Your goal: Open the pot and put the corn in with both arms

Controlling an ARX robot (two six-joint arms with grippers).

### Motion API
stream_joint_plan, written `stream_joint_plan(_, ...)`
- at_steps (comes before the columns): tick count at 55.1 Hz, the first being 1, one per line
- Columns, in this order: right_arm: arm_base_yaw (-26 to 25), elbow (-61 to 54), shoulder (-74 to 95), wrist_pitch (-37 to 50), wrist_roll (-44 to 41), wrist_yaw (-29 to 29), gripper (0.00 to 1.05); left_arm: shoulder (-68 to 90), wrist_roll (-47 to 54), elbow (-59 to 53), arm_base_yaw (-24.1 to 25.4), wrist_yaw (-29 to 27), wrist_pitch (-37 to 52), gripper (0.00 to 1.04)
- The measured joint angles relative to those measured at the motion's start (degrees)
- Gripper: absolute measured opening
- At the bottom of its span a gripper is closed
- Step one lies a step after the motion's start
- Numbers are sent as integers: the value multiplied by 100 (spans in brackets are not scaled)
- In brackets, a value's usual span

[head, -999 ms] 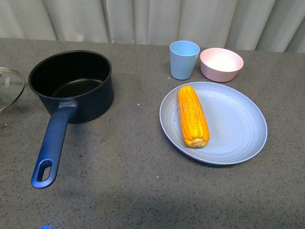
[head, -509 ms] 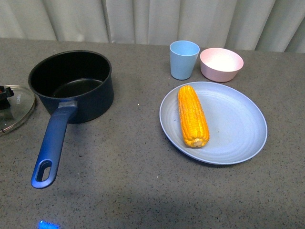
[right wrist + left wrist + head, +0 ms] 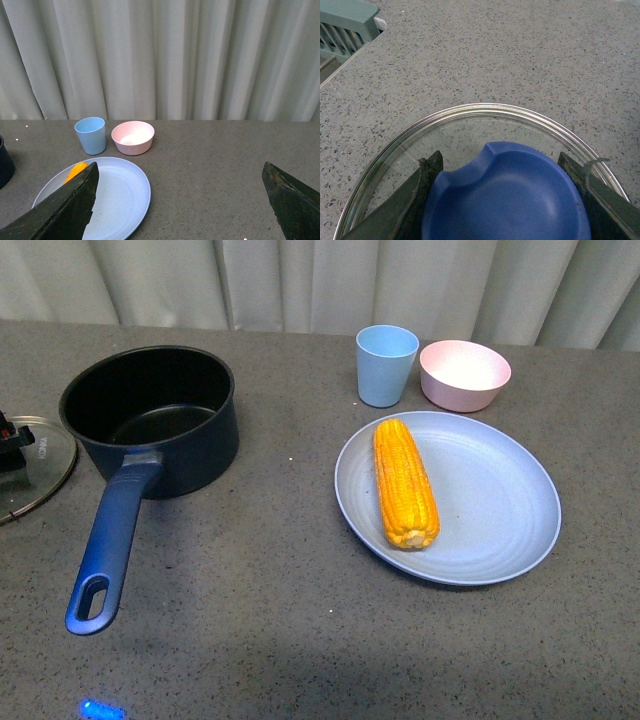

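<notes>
1 gripper (L) astride lid knob

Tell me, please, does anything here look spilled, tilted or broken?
Nothing stands out. The pot stands upright and open, the glass lid is beside it with the left hand around its knob, and the corn lies whole on the plate.

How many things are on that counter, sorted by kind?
Cookware: 2, pot and glass lid
Tableware: 3, blue cup, pink bowl and blue plate
Food: 1, corn
Total: 6
</notes>
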Motion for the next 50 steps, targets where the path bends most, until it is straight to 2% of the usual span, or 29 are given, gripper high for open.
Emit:
stream_joint_plan(9, 0, 0, 0, 0, 2, 0, 96, -4, 2, 7, 2, -2, -24, 62)
stream_joint_plan(17, 0, 0, 0, 0, 2, 0, 96, -111, 48, -37, 13, 2, -37, 88)
stream_joint_plan(22, 0, 0, 0, 0, 2, 0, 96, -267, 48, -105, 31, -4, -37, 100)
stream_joint_plan(34, 0, 0, 0, 0, 0, 0, 96, -1078, 31, -535, 66, 2, -120, 98)
stream_joint_plan(50, 0, 0, 0, 0, 0, 0, 96, -2922, 195, -1845, 76, -212, -245, 98)
